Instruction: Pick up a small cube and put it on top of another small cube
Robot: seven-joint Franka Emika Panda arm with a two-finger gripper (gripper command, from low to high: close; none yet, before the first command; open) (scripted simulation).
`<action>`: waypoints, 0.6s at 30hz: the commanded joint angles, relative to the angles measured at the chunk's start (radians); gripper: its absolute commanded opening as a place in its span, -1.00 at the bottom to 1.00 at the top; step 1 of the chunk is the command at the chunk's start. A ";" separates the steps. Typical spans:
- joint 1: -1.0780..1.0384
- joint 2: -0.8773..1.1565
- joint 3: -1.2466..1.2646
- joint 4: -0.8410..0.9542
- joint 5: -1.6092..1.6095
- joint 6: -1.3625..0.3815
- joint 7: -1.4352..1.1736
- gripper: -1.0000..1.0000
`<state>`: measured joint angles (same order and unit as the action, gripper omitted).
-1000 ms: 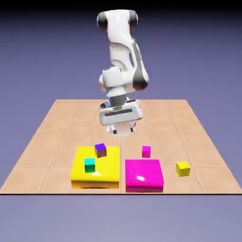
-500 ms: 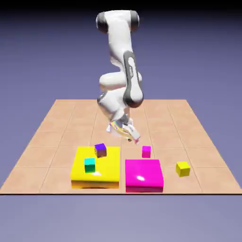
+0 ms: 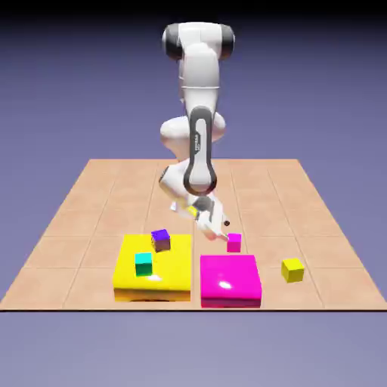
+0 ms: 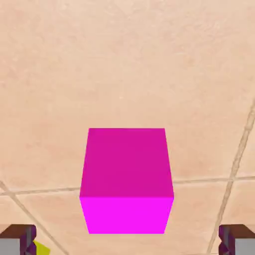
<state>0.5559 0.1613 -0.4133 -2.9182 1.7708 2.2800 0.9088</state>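
The small magenta cube (image 3: 233, 242) rests on the tiled table just behind the magenta slab. In the hand view this cube (image 4: 127, 179) fills the lower middle, lying on the tiles a little beyond the two grey fingertips (image 4: 18, 241), which stand wide apart. My gripper (image 3: 221, 229) hangs low and tilted just to the exterior view's left of the cube, open and holding nothing. Other small cubes are a purple cube (image 3: 160, 239) and a teal cube (image 3: 143, 264) on the yellow slab, and a yellow cube (image 3: 292, 270) on the tiles.
A flat yellow slab (image 3: 170, 276) and a flat magenta slab (image 3: 230, 281) lie side by side near the table's front edge. The white arm (image 3: 198, 143) stands bent above the table's middle.
The arm has swung down and toward the exterior view's right, and the hand has turned. The open gripper has dropped from above the table's middle to beside the small magenta cube. No cube has moved.
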 commanded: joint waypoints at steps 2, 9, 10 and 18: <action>0.011 0.072 0.030 0.030 0.073 -0.028 -0.041 0.00; 0.011 0.078 0.032 0.032 0.079 -0.030 -0.044 -1.00; 0.006 0.042 0.017 0.017 0.042 -0.016 -0.024 -1.00; -0.045 -0.137 -0.044 -0.033 -0.189 0.033 0.077 -1.00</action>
<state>0.5199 0.0242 -0.4572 -2.9514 1.5851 2.3131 0.9833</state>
